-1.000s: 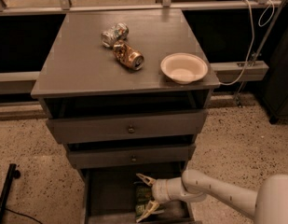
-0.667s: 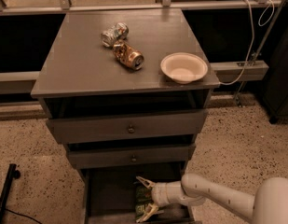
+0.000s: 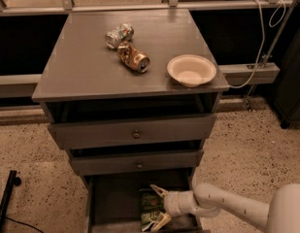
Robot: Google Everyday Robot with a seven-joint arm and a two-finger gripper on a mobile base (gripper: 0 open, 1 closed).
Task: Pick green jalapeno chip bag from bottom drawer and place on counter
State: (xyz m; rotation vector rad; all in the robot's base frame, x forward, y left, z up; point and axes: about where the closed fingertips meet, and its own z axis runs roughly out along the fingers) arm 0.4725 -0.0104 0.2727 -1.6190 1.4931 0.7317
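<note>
The bottom drawer (image 3: 115,203) is pulled open below two shallower drawers. The green jalapeno chip bag (image 3: 150,208), crinkled with white print, lies inside it toward the right. My gripper (image 3: 157,207) reaches into the drawer from the right on a white arm. It is open, with one finger above the bag and one below it, so the bag sits between the fingers. The counter (image 3: 86,62) is the flat dark grey top of the cabinet, well above the gripper.
A crushed silver can (image 3: 119,35) and a gold can (image 3: 134,58) lie on the counter. A white paper bowl (image 3: 191,70) stands near its right front corner. The two upper drawers (image 3: 135,134) overhang the bottom one. A black stand (image 3: 6,198) is on the floor at left.
The gripper has sunk a little lower into the bottom drawer and its fingers now sit further right, showing more of the green bag. The cans and bowl have not moved.
</note>
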